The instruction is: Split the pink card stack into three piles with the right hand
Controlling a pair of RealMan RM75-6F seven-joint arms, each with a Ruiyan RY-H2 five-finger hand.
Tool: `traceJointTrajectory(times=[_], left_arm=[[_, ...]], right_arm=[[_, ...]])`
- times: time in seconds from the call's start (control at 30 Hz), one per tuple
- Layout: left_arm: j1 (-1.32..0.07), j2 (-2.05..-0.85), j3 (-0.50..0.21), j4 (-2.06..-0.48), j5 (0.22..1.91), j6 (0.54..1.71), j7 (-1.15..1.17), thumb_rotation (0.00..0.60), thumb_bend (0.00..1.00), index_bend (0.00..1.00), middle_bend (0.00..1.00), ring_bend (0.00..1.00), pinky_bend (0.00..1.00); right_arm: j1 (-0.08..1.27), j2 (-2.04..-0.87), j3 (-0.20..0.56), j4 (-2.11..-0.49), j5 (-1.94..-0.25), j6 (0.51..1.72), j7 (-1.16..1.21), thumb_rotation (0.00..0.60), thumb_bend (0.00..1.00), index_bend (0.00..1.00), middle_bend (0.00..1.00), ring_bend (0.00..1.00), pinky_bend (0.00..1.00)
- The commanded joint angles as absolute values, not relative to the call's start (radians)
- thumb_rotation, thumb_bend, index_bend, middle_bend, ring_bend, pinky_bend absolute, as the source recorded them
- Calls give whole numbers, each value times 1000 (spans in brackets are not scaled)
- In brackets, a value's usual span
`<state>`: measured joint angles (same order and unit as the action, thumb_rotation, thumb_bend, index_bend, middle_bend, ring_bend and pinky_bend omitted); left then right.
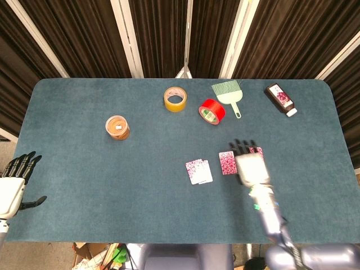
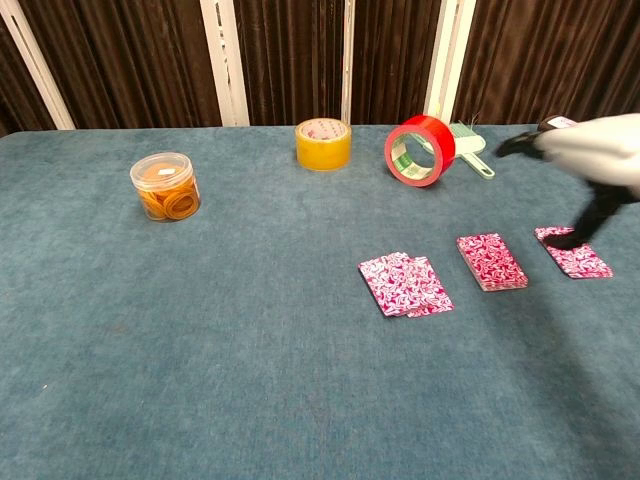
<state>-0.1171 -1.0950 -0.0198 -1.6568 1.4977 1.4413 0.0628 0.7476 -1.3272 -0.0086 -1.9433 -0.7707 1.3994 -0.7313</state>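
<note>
Overhead only: left hand (image 1: 12, 188) (fingers spread).

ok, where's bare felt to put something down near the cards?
Free: the wide stretch left of the left card pile, below the jar, and the near edge. Crowded: the middle pile, right pile and right hand sit close, with tape rolls behind.

Three pink card piles (image 2: 406, 285) (image 2: 491, 261) (image 2: 574, 251), two tape rolls (image 2: 323, 143) (image 2: 420, 150).
</note>
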Motion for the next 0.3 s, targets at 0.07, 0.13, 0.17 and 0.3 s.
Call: traceJointTrajectory(times=[0.07, 0.13, 0.17, 0.3], left_arm=[[-109, -1110, -20, -1650, 1494, 1456, 96, 600, 60, 0, 0, 0, 60], [-104, -1116, -20, -1651, 1493, 1464, 111, 600, 60, 0, 0, 0, 60], [-102, -1119, -20, -1652, 1494, 1470, 116, 600, 60, 0, 0, 0, 61], [-93, -1129, -20, -1645, 1505, 1492, 128, 600, 60, 0, 0, 0, 61]], right_arm=[[493, -1137, -199, -1957, -1152, 1542, -395, 600, 323, 0, 0, 0, 0], [422, -1142, -240, -1884, -1269, 1610, -324, 600, 324, 0, 0, 0, 0], [391, -1147, -255, -1850, -1314, 1638, -302, 600, 324, 0, 0, 0, 0], [285, -1176, -281, -1706, -1453, 1758, -241, 600, 324, 0, 0, 0, 0]])
